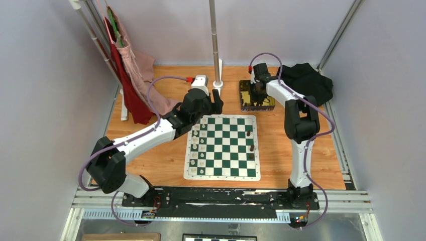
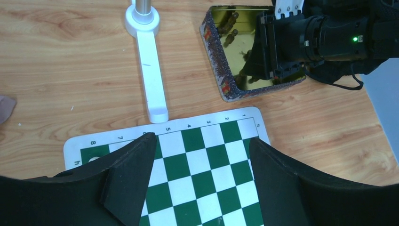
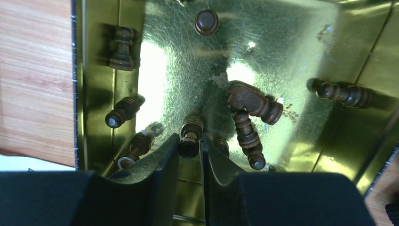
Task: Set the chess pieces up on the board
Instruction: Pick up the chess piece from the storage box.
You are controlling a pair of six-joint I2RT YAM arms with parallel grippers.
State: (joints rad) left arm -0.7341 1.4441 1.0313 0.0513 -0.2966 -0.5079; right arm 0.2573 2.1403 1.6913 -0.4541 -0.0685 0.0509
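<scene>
My right claw (image 3: 189,142) pinches one chess piece (image 3: 190,131) in the tin (image 3: 291,56); I should lift vertically, clear of neighbouring pieces (image 3: 247,129).

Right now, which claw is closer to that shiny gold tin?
The right. The right gripper is down inside the gold tin, pinching a dark chess piece. The left gripper hovers open over the far corner of the green board, apart from the tin.
</scene>
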